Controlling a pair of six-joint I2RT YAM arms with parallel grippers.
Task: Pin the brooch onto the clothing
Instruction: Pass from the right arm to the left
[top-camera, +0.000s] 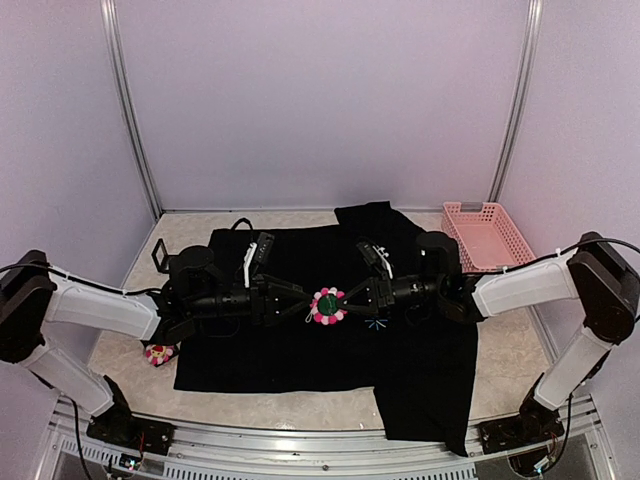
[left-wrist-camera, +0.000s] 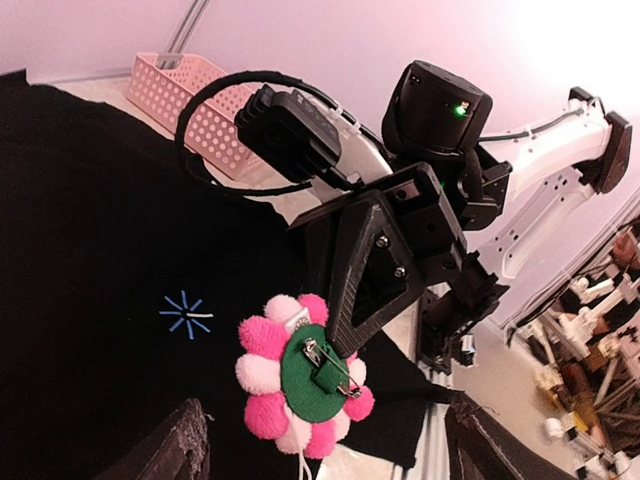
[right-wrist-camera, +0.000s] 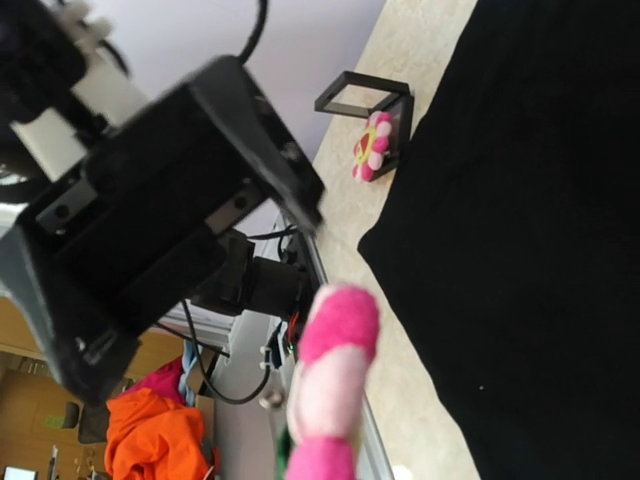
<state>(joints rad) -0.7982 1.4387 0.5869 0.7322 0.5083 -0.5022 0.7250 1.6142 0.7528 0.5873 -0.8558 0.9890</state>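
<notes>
A pink basket (top-camera: 487, 235) sits at far right; a second plush flower (top-camera: 158, 353) lies at near left.

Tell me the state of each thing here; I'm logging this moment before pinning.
brooch: held above the T-shirt, green back up
right gripper: shut on the brooch
left gripper: open, beside the brooch
T-shirt: laid out on the table, nothing pinned
second flower brooch: lying on the table, untouched
pink basket: empty
</notes>
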